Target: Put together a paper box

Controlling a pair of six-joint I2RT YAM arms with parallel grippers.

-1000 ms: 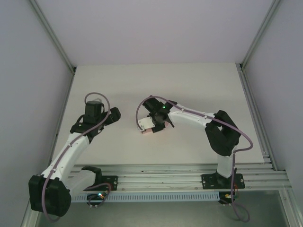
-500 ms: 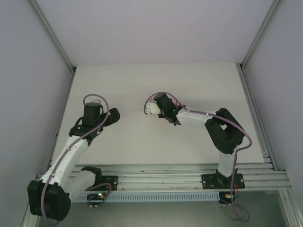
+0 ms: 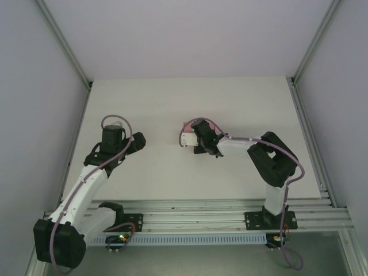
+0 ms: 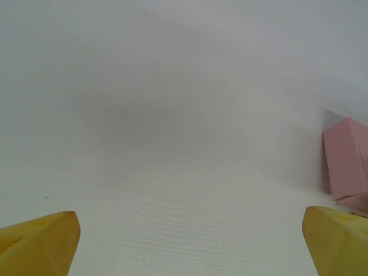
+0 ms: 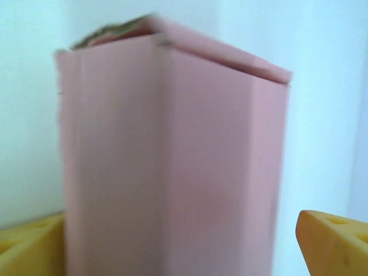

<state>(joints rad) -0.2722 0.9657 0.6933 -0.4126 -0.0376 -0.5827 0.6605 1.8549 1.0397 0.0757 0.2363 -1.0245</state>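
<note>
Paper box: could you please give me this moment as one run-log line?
right gripper: paper box between jaws, folded up | left gripper: jaws open, empty, above table

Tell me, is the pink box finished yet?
Nearly. The paper box is already folded into shape, walls up. The right pincer has it between its fingers; the left pincer hangs open and empty. Left to do: its top flap looks slightly lifted at one corner, probably pressing that shut.
</note>
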